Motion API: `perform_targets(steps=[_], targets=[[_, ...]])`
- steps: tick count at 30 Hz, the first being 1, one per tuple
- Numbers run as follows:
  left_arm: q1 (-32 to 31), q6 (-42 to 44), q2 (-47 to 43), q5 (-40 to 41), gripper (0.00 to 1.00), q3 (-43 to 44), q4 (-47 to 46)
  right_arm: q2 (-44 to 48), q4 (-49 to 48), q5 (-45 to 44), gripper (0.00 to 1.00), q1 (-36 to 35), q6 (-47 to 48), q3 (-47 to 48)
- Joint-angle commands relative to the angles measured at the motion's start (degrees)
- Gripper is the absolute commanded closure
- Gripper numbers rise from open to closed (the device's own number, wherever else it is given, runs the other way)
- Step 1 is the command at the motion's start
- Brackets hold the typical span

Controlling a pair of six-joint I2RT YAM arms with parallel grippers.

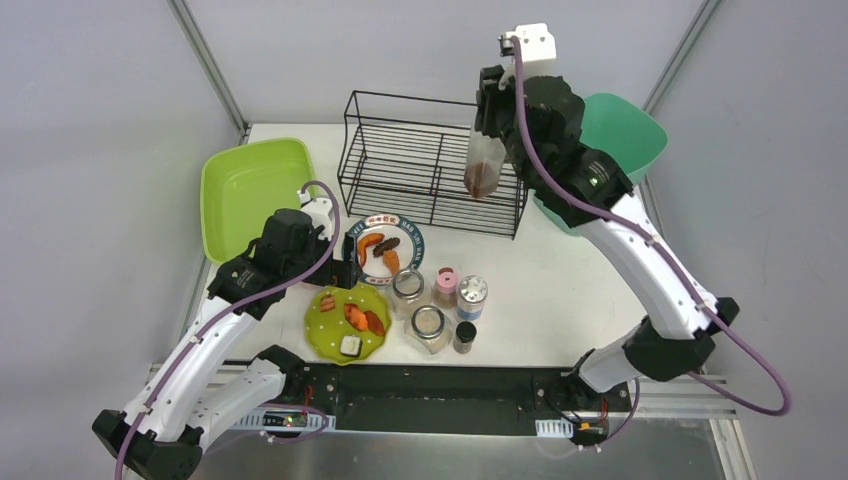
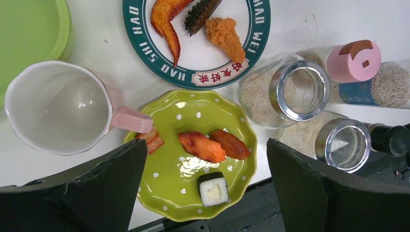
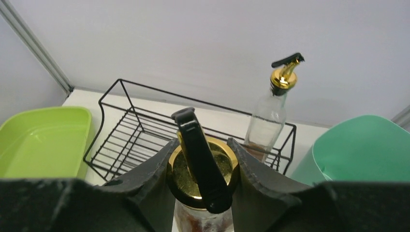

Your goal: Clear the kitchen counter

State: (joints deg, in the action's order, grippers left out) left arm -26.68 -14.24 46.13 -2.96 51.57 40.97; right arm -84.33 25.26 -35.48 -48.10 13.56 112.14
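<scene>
My right claw (image 3: 203,162) is clenched on a sauce bottle (image 1: 484,168), one finger on each side of its gold cap, the black spout sticking up between them. I hold it upright in front of the right end of the wire rack (image 1: 400,150), near a second bottle (image 3: 268,121) that stands at the rack's far right. Whether my bottle's base touches the wires I cannot tell. My left claw (image 2: 205,152) is released, fingers spread wide, hovering above the green dotted plate (image 2: 193,104) with a mug (image 2: 58,106) just beside it.

The kitchen counter (image 1: 590,285) lies below both arms, white and far from cleared — plates, the mug and a cluster of jars (image 2: 300,89) sit on it near the front rail.

As I judge it, the step in hand is stowing this bottle. Next I should carry it further back over the rack and lower it beside the other bottle without knocking it, feel it settle on the wires, then let go and lift clear so the spout does not catch my fingers
</scene>
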Motion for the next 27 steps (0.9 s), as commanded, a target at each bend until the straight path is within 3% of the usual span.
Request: perform_targets(steps=[1,6,14,27], targets=[[-0.32,-0.39,0.09,-1.20,0.00,-0.60,-0.54,-4.18,-12.52,4.43,1.00,2.90,-0.90,7.66],[-0.32,-0.40,0.28,-1.12,0.00,-0.72,-0.54,-10.25,-20.66,5.48,1.00,4.61,3.84,11.20],[-0.31,-0.44,0.53,-1.71,0.00,-0.61,-0.54,-21.30,-22.97,8.94,1.00,9.42,2.43,25.55],[-0.31,-0.37,0.29,-1.97,0.00,-0.60,-0.54,-29.48,-28.79,11.09,1.00,14.52,-1.06,30.93]])
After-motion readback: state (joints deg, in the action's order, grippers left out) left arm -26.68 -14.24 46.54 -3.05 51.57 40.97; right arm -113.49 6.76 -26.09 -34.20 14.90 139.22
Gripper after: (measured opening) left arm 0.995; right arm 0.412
